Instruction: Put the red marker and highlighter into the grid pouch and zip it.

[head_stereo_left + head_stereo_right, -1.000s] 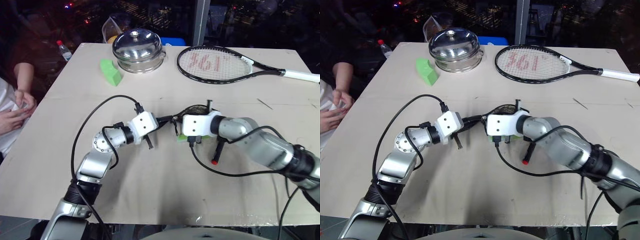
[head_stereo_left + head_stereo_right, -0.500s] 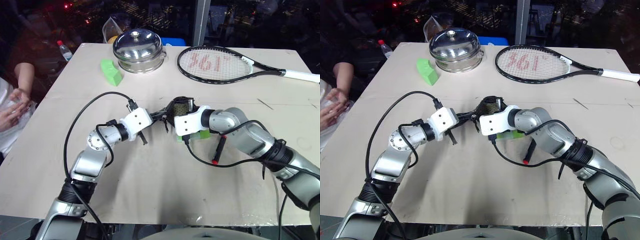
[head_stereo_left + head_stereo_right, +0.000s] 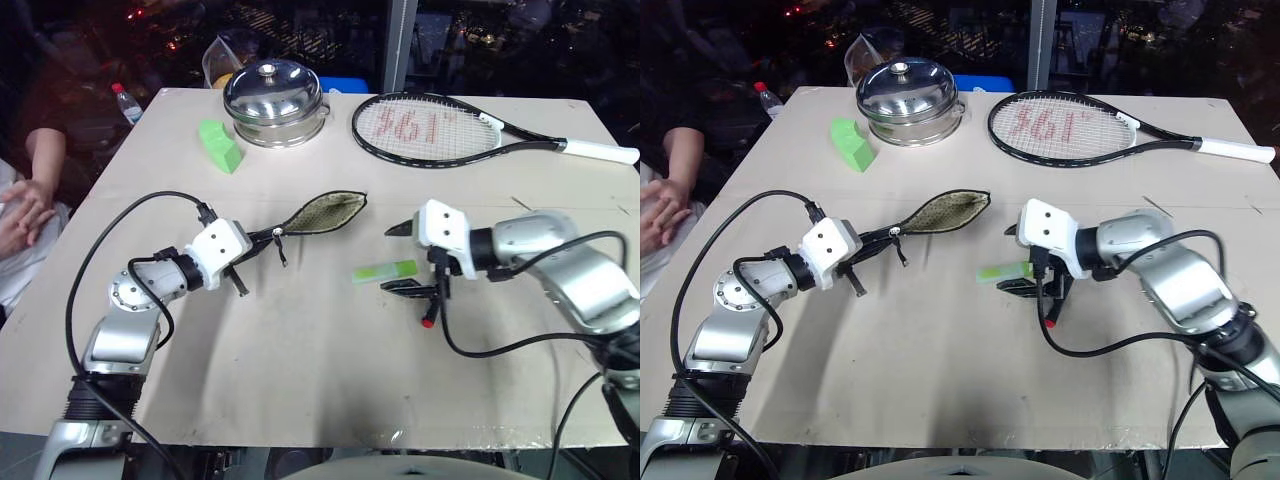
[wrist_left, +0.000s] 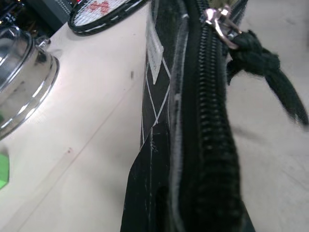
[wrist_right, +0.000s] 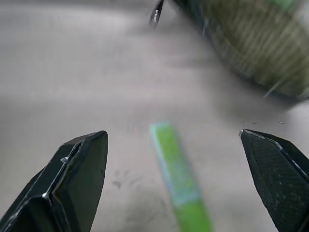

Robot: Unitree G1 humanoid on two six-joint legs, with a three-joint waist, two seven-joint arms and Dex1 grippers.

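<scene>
Left end effector (image 3: 262,240) clamped on grid pouch (image 3: 322,213) end; pouch long axis runs toward 2 o'clock, olive lining showing. Right end effector (image 3: 402,257) spread wide, empty, over highlighter (image 3: 385,271), long axis 3–9 o'clock on worktop (image 3: 300,350). Red marker (image 3: 434,303) mostly hidden behind right end effector.

head stereo: down over table (image 3: 300,380) | wrists: close | shared: grid pouch (image 3: 325,212), highlighter (image 3: 385,271)

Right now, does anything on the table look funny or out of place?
Yes. The grid pouch gapes open, held up off the table at one end by the left end effector. The highlighter and red marker lie outside it.
</scene>
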